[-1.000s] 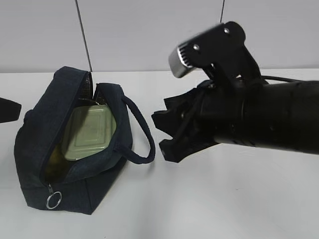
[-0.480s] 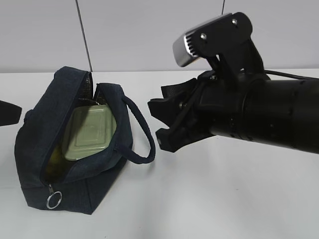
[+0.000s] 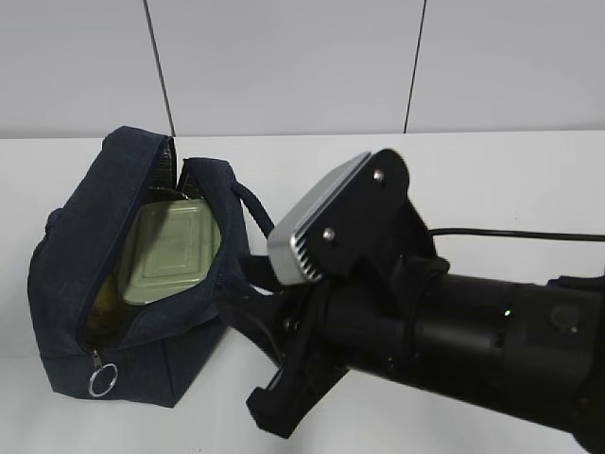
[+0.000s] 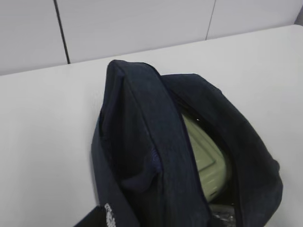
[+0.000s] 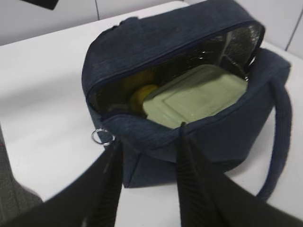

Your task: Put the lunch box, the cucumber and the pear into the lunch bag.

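Note:
The navy lunch bag (image 3: 66, 274) stands open on the white table. It also shows in the left wrist view (image 4: 142, 142) and the right wrist view (image 5: 156, 42). The lunch box (image 3: 170, 251) with its sage-green lid lies inside it (image 5: 194, 97). The yellow pear (image 5: 141, 96) sits in the bag beside the box. I cannot make out the cucumber. My right gripper (image 5: 149, 135) is part open, its fingers astride the bag's near wall, low beside the bag (image 3: 244, 350). My left gripper's jaws are not shown; only a black corner sits at that view's lower edge.
The zipper's metal ring pull (image 5: 101, 137) hangs at the bag's near end (image 3: 101, 380). The looped handle strap (image 5: 279, 142) droops on the bag's right side. A white tiled wall (image 3: 284, 57) stands behind the table. The table's edge (image 5: 14, 170) lies close at the left.
My right arm has swung down and left, from beside the handle to low against the bag's front side. The dark tip at the exterior view's left edge is gone.

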